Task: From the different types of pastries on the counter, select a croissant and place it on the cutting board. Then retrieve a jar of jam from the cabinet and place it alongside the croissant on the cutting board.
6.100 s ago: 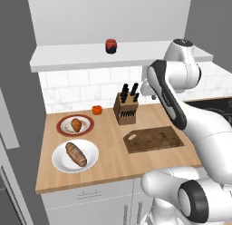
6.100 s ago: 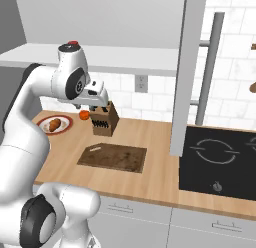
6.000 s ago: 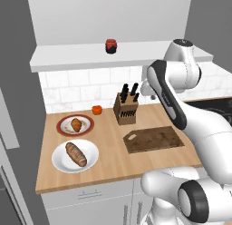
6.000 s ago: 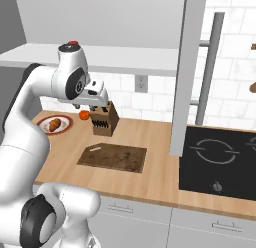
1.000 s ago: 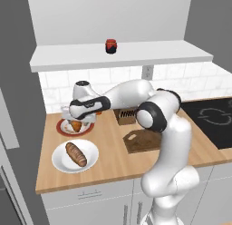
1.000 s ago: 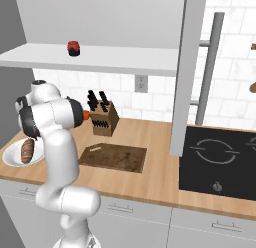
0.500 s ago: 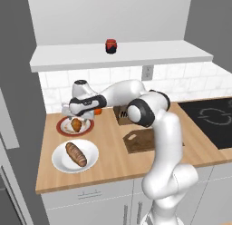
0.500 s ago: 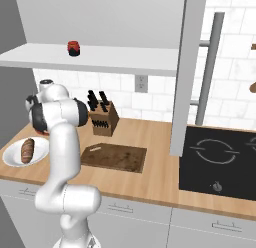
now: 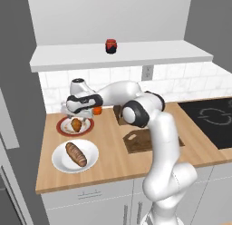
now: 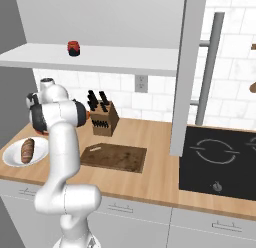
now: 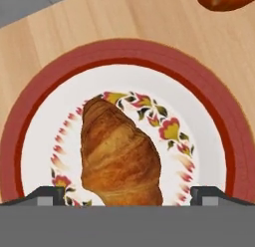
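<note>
Your gripper (image 11: 127, 195) hangs right over the small golden-orange croissant (image 11: 121, 154), which lies on a round white plate with a red rim and a flowered ring (image 11: 209, 126). In the hand view the two dark tips stand far apart, one at each side of the pastry, so the jaws are wide and hold nothing. You can see the same plate (image 9: 86, 127) at the back left of the light wooden surface (image 9: 108, 156), with the croissant (image 9: 76, 124) on it. In front of it sits the longer brown scored loaf (image 9: 75, 154) on a plain white plate (image 9: 90, 151). The dark brown wooden cutting board (image 10: 117, 157) lies well apart to the right, bare. The dark jam jar with a red lid (image 9: 111, 46) stands on the white shelf ledge (image 9: 149, 51) of the cabinet.
</note>
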Controlling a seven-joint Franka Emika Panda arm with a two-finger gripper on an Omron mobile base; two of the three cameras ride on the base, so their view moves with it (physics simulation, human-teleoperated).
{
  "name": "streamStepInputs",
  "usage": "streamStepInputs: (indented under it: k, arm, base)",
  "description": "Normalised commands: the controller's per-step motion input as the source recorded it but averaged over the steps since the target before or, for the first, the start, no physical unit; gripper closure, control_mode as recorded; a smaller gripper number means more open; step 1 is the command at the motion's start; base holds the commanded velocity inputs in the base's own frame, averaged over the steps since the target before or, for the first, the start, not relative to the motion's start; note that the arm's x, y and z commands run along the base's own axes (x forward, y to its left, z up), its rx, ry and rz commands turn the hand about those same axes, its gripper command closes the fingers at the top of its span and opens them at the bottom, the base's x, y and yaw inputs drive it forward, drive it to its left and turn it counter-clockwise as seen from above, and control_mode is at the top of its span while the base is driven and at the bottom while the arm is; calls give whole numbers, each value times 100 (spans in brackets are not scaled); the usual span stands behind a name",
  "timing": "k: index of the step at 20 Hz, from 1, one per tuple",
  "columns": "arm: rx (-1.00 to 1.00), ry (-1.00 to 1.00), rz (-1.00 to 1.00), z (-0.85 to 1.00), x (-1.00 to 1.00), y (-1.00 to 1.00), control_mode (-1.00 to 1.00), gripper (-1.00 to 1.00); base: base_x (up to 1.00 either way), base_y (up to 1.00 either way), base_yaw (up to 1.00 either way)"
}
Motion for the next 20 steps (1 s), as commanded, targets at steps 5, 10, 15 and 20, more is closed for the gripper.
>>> streamStepInputs:
  k: [5,10,15,20]
  arm:
    - [0,6,-1,-41,0,-4,-100,-100]
    - [0,0,0,-30,11,-1,-100,-100]
    - [0,0,0,-28,21,0,-100,-100]
    - [1,0,0,25,-2,1,-100,100]
  base:
    - [0,0,0]
    - [0,0,0]
    - [0,0,0]
    - [0,0,0]
